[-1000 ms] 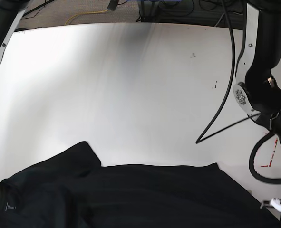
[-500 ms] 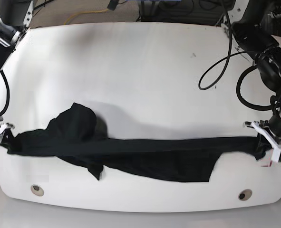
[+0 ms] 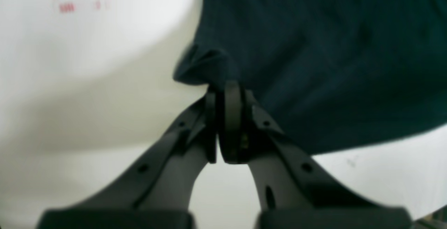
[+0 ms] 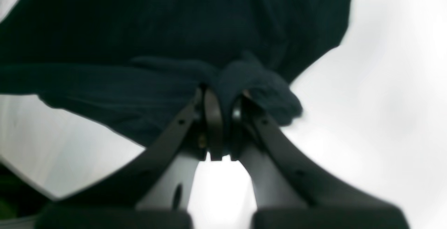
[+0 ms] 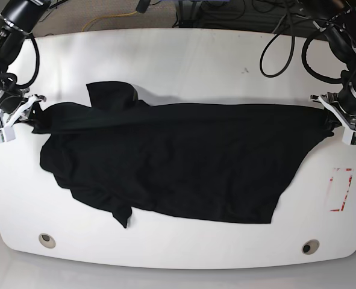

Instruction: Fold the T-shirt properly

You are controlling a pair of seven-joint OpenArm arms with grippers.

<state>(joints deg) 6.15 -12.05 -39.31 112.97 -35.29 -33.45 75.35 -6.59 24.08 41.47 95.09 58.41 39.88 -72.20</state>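
Fabric, large, plain, black and soft, of the short-sleeved T-shirt (image 5: 178, 162), spreading across the middle of the white rounded tabletop (image 5: 184, 66), top edge stretching in a nearly straight line from one side to the other. Hanging taut along that upper edge, sagging and rumpling lower down, with a ragged point of cloth dangling toward the near left and a sleeve-like flap folding upward near the far left.

Gripping the edge of the T-shirt at the base view's right: the left black two-fingered gripper (image 3: 223, 93), jaws clenching tight on a small bunched corner of cloth, fingertips pressing together with the fabric pinched between. Showing in the base view too (image 5: 340, 117), just past the garment's end, well toward the table's edge.

Gripping the opposite end at the base view's left: the right black two-fingered gripper (image 4: 221, 98), jaws closing on a thicker wad of fabric bulging out beside the fingertips. Appearing in the base view (image 5: 22, 111) at the table's side.

Lying near the left gripper on the table surface: a small red rectangular outline mark (image 5: 340, 189), apart from the cloth.
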